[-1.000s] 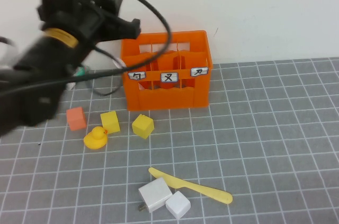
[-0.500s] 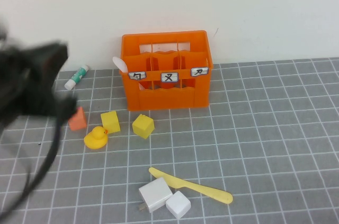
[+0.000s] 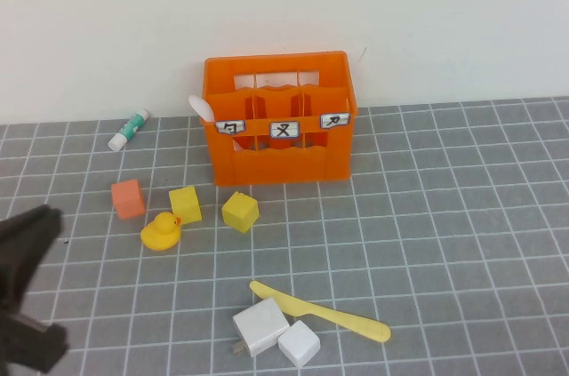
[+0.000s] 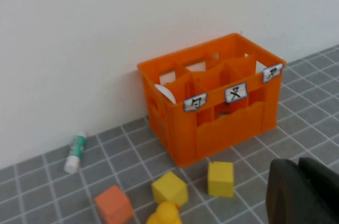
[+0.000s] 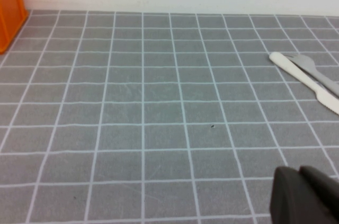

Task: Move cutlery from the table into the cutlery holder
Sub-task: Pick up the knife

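The orange cutlery holder point(image 3: 277, 118) stands at the back of the table by the wall; it also shows in the left wrist view point(image 4: 212, 97). A pale spoon point(image 3: 201, 108) sits in its left compartment, its bowl poking out at the left side point(image 4: 165, 93). The yellow knife point(image 3: 320, 311) lies flat on the table at the front, touching a white block. My left gripper point(image 4: 296, 166) is shut and empty, high at the front left corner point(image 3: 27, 292), well away from the crate. My right gripper point(image 5: 299, 171) is shut and empty over bare table, outside the high view.
A white-and-green tube point(image 3: 129, 130) lies by the wall. An orange cube point(image 3: 128, 199), two yellow cubes point(image 3: 185, 204) point(image 3: 240, 212) and a yellow duck point(image 3: 161, 232) sit left of centre. Two white blocks point(image 3: 260, 326) point(image 3: 299, 343) lie by the knife. A white knife point(image 5: 304, 80) and grey fork point(image 5: 313, 70) lie beyond the right gripper.
My left arm has drawn back from over the crate's left side to the front left corner. The spoon now shows in the crate's left compartment.
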`<action>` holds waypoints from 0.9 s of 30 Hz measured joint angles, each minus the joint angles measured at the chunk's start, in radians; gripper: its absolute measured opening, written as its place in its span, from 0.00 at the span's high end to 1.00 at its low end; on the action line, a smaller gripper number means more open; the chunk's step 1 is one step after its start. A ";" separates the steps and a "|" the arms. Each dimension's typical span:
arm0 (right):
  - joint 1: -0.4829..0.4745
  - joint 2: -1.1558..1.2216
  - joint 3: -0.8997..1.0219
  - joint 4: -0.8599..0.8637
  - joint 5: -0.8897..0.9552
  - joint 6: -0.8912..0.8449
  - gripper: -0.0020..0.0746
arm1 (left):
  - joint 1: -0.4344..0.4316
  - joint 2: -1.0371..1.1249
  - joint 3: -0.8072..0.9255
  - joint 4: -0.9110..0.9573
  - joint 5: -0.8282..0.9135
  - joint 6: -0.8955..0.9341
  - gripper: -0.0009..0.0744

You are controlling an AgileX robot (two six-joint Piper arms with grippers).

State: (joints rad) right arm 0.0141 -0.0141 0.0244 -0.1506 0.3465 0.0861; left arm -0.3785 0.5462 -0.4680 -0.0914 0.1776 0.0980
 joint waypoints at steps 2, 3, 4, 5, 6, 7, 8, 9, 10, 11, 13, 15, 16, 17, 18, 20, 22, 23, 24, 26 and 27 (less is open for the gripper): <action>0.000 0.000 0.000 0.000 0.000 0.000 0.98 | 0.020 -0.036 0.000 0.013 0.023 0.000 0.99; 0.000 0.000 0.000 0.000 0.000 0.000 0.98 | 0.033 -0.061 0.000 0.018 0.051 0.000 0.99; 0.000 0.000 0.000 0.000 0.000 0.000 0.98 | 0.045 -0.077 0.000 0.022 0.076 -0.003 0.99; 0.000 0.000 0.000 0.000 0.000 0.000 0.98 | 0.061 -0.106 0.000 0.031 0.114 -0.013 0.99; 0.000 0.000 0.000 0.000 0.000 0.000 0.98 | 0.082 -0.142 0.000 0.044 0.156 -0.034 0.99; 0.000 0.000 0.000 0.000 0.000 0.000 0.98 | 0.094 -0.166 0.003 0.049 0.192 -0.055 0.99; 0.000 0.000 0.000 0.000 0.000 0.000 0.98 | 0.102 -0.189 0.007 0.061 0.203 -0.068 0.99; 0.000 0.000 0.000 0.000 0.000 0.000 0.98 | 0.112 -0.211 0.018 0.073 0.224 -0.084 0.99; 0.000 0.000 0.000 0.000 0.000 0.000 0.98 | 0.122 -0.250 0.034 0.091 0.244 -0.098 0.99; 0.000 0.000 0.000 0.000 0.000 0.000 0.98 | 0.128 -0.273 0.047 0.100 0.249 -0.098 0.99; 0.000 0.000 0.000 0.000 0.000 0.000 0.98 | 0.140 -0.325 0.083 0.135 0.250 -0.108 0.99; 0.000 0.000 0.000 0.000 0.000 0.000 0.98 | 0.168 -0.384 0.128 0.169 0.240 -0.110 0.99; 0.000 0.000 0.000 0.000 0.000 0.000 0.98 | 0.186 -0.413 0.153 0.180 0.232 -0.110 0.99; 0.000 0.000 0.000 0.000 0.000 0.000 0.98 | 0.207 -0.442 0.177 0.185 0.224 -0.114 0.99; 0.000 0.000 0.000 0.000 0.000 0.000 0.98 | 0.225 -0.470 0.197 0.189 0.216 -0.119 0.99; 0.000 0.000 0.000 0.000 0.000 0.000 0.98 | 0.275 -0.523 0.246 0.194 0.200 -0.136 0.99; 0.000 0.000 0.000 0.000 0.000 0.000 0.98 | 0.322 -0.551 0.290 0.194 0.180 -0.166 0.99; 0.000 0.000 0.000 0.000 0.000 0.000 0.98 | 0.347 -0.556 0.314 0.194 0.172 -0.184 0.99; 0.000 0.000 0.000 0.000 0.000 0.000 0.98 | 0.371 -0.558 0.337 0.194 0.162 -0.201 0.99; 0.000 0.000 0.000 0.000 0.000 0.000 0.98 | 0.414 -0.558 0.381 0.181 0.148 -0.241 0.99; 0.000 0.000 0.000 0.000 0.000 0.000 0.98 | 0.428 -0.558 0.397 0.165 0.146 -0.252 0.99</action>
State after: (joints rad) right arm 0.0141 -0.0141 0.0244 -0.1506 0.3465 0.0861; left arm 0.0497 -0.0115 -0.0713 0.0738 0.3237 -0.1539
